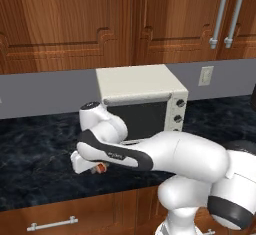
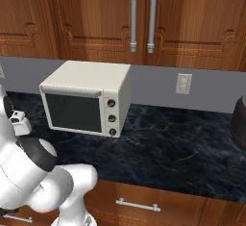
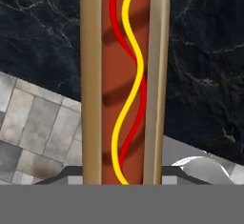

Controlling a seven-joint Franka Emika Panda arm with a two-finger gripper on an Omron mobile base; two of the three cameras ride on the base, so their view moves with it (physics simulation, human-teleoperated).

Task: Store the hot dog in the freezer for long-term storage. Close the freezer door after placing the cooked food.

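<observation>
hot dog (image 3: 125,82) pinched in the closed gripper (image 1: 96,167), lifted just off the dark counter (image 1: 40,154) in front of the toaster oven (image 1: 142,101).

seen close in the hand view: bun running lengthwise along the fingers, sausage up, red and yellow squiggles on top, fingertips hidden behind it, dark marble counter and grey floor tiles beyond, so apparently hanging near the counter's front edge. probably held end-on like this for carrying to the freezer, a step not yet done. from the left base view, only a red speck under the bent white arm, ahead and left of the toaster oven. from the right base view, toaster oven front, outlet (image 2: 183,83) and cabinet handles (image 2: 142,20).
</observation>
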